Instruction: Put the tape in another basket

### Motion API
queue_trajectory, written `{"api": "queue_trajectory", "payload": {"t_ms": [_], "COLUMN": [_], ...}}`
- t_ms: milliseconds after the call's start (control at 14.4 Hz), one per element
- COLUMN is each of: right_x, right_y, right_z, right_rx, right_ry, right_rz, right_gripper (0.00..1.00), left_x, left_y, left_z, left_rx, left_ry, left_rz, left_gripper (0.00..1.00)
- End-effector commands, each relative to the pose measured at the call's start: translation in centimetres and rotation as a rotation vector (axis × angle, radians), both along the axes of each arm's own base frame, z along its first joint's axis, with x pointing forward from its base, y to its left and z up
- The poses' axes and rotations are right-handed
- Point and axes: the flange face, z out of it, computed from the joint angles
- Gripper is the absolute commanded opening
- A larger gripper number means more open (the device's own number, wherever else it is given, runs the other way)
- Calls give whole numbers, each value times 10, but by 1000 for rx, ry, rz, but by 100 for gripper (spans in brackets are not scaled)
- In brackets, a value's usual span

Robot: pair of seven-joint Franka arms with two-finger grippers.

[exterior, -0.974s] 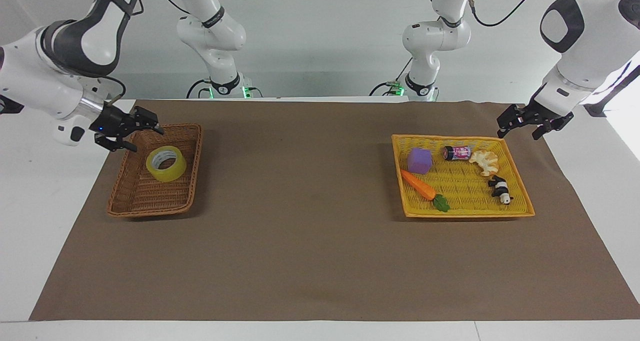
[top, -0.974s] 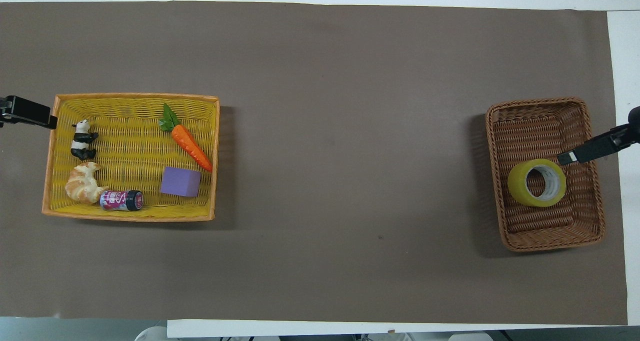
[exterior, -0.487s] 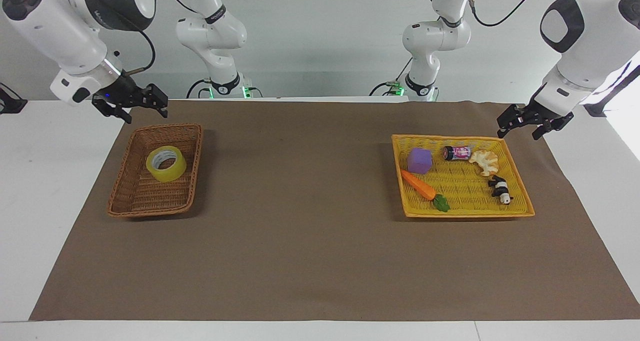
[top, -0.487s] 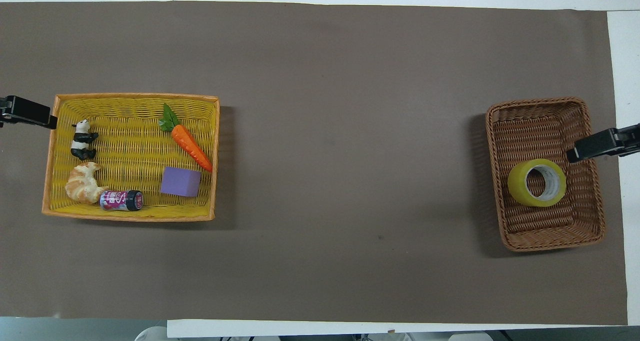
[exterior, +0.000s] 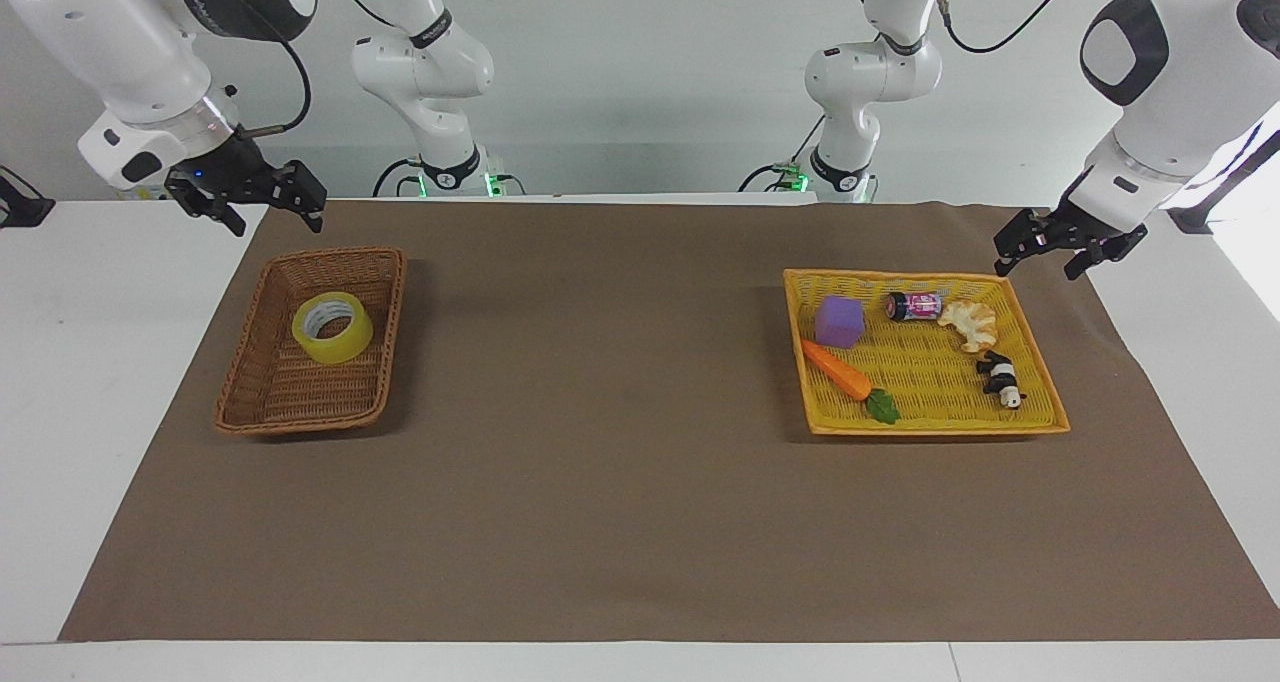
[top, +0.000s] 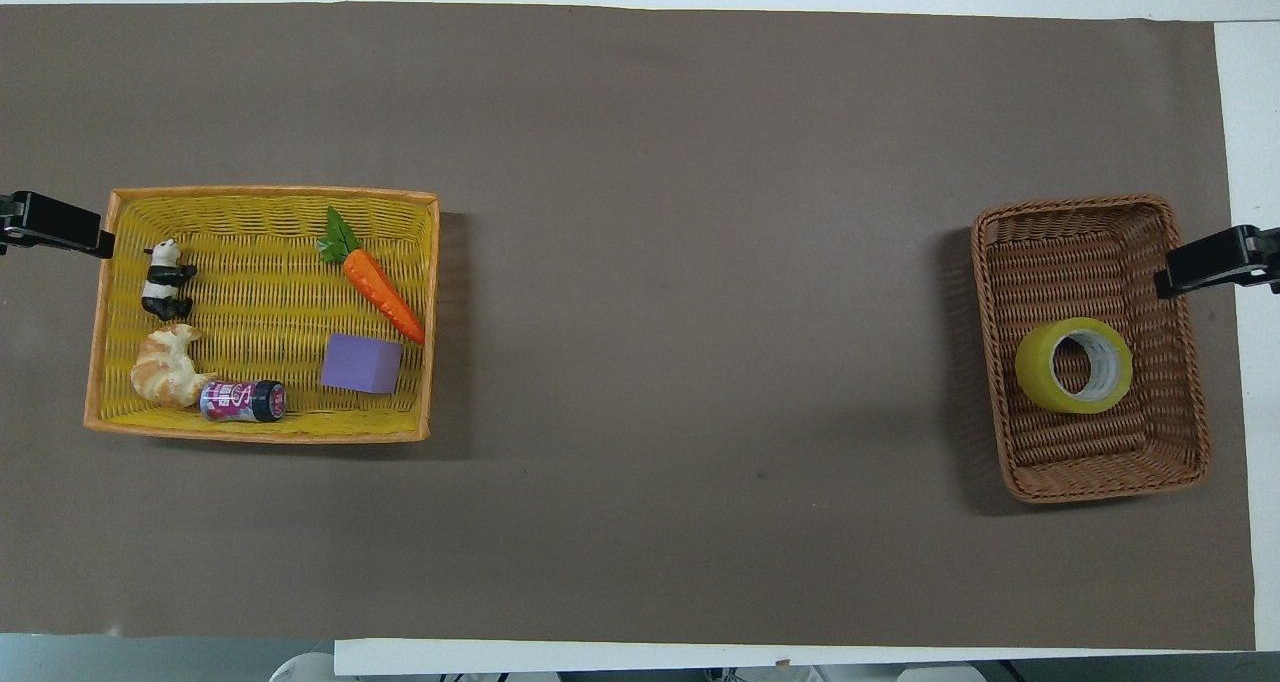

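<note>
Brown matting (exterior: 620, 482) covers most of the white counter (exterior: 90, 362). Toward the left arm's end sits a yellow basket (exterior: 1040, 417) holding a carrot (exterior: 835, 370), a purple block (exterior: 838, 321), a croissant (exterior: 968, 323), a small can (exterior: 915, 306) and a toy panda (exterior: 1000, 377). Well apart from it, toward the right arm's end, the brown basket (exterior: 262, 414) holds the tape (exterior: 332, 327), lying flat. The right gripper (exterior: 268, 209) hangs above the matting just beside that basket's robot-side end, fingers spread and empty. The left gripper (exterior: 1040, 258) waits by the yellow basket's corner, fingers apart, holding nothing.
</note>
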Motion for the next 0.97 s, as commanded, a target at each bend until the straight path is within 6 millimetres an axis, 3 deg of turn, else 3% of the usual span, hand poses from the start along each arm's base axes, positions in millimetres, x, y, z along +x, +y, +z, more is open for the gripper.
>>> {"api": "queue_trajectory", "payload": {"t_ms": [0, 139, 904], "right_x": [10, 10, 15], "right_y": [-1, -15, -7], "right_z": [2, -1, 16], "right_rx": [-33, -30, -37], "right_ry": [6, 28, 7], "right_rz": [-7, -35, -24], "right_gripper": [100, 100, 100], "left_x": [-6, -6, -6], "left_y": [3, 3, 3], "left_z": [2, 2, 2], "left_rx": [19, 19, 19], "left_ry": [8, 8, 8], "left_rz": [-6, -6, -6], "left_gripper": [100, 100, 100]}}
